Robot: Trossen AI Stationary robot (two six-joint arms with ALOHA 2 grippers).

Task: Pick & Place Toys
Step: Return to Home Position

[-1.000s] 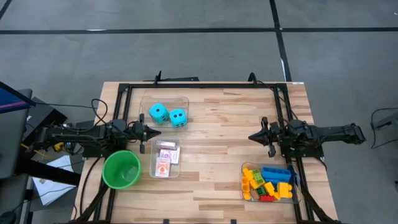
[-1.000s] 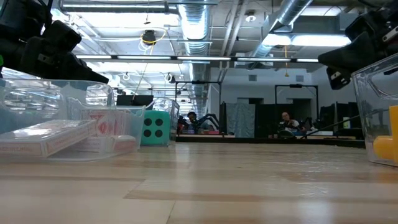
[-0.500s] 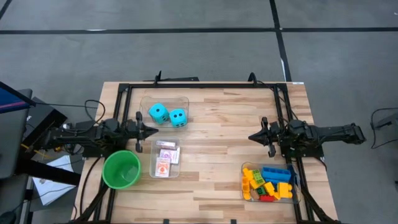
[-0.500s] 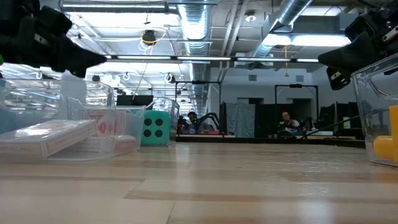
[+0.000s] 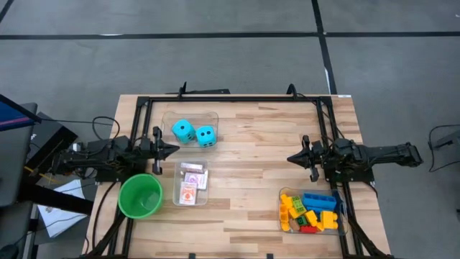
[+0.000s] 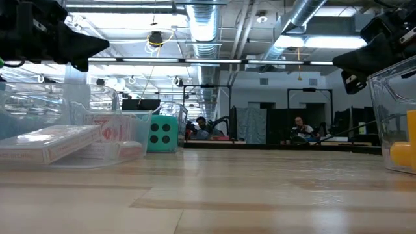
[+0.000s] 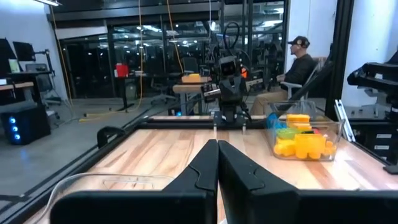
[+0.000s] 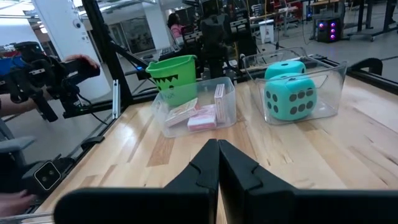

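Two cyan dice lie in a clear bin at the far left; they also show in the right wrist view. Red-and-white playing cards lie in a second clear bin nearer the front. Coloured plastic bricks fill a clear bin at the near right. My left gripper is shut and empty above the table's left edge, between the dice bin and the cards bin. My right gripper is shut and empty above the table's right side, beyond the bricks bin.
A green cup stands at the near left beside the cards bin. A black frame runs along the table's far edge and both sides. Bare wood lies in the middle of the table. People sit in the room beyond.
My left gripper has risen above the table's left edge, between the cards bin and the dice bin. Its fingers stay shut. My right arm has kept still.
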